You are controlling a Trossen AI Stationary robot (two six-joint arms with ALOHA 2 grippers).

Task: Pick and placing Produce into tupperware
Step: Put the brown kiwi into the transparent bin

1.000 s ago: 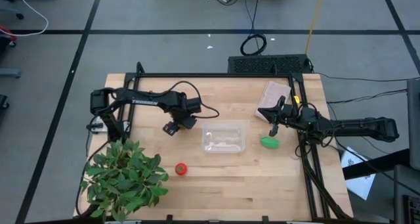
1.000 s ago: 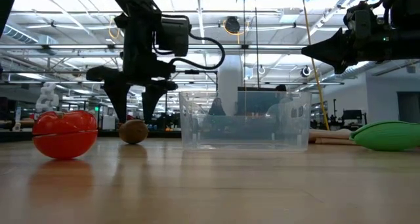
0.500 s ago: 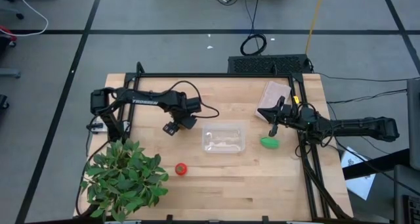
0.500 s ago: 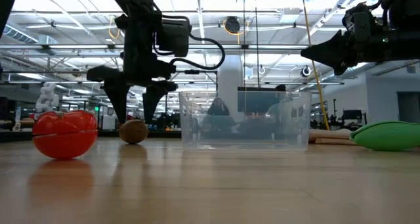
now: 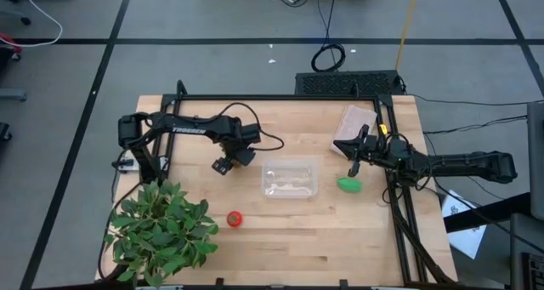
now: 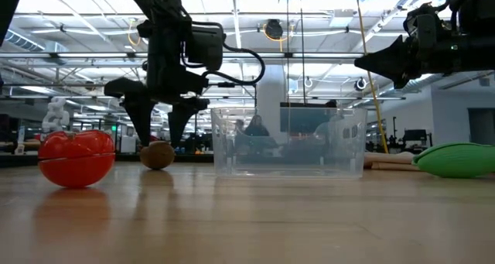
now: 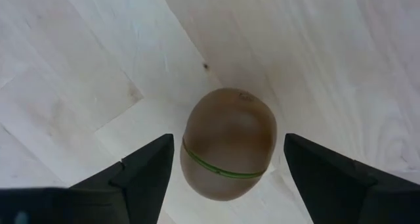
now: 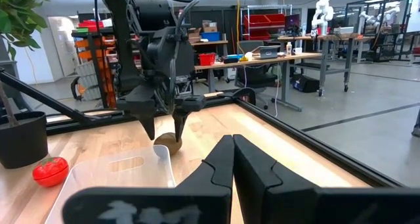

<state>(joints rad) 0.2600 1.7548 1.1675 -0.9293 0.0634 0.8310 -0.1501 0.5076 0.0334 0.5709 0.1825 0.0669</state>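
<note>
While left gripper [image 7: 223,165] straddles kiwi [image 7: 228,143], fingers wide, empty, either side of its short axis; right gripper [image 5: 354,161] shut, empty, above green piece [image 5: 349,184]

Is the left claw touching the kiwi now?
Apart. In the left wrist view, bare wood shows between the kiwi and each finger of the open left claw.

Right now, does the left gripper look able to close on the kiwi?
Probably yes. The left gripper hangs open directly over the kiwi, one finger on either side, and nothing lies between them. The clear container sits off to one side, apart from it.
</note>
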